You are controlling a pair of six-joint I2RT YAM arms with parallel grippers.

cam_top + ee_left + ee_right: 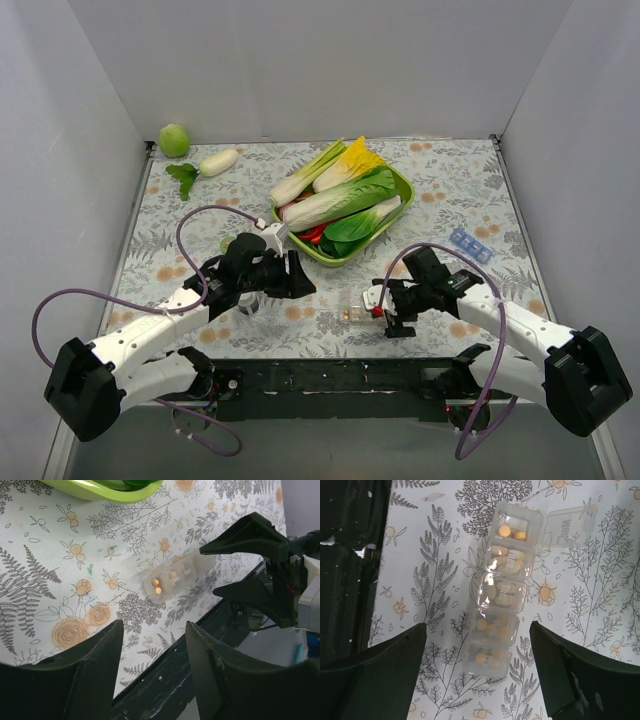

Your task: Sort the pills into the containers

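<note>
Three plain, pale grey panels box in the table: a left wall (60,150), a far wall (320,70) and a right wall (590,130), which meet at the two far corners. None has a window or any marking. The table (450,180) is covered by a cloth printed with orange blossoms and grey fern-like sprigs on a whitish ground. A black rail (330,378) runs along its near edge. The light is soft and even, and shadows on the cloth are faint.
</note>
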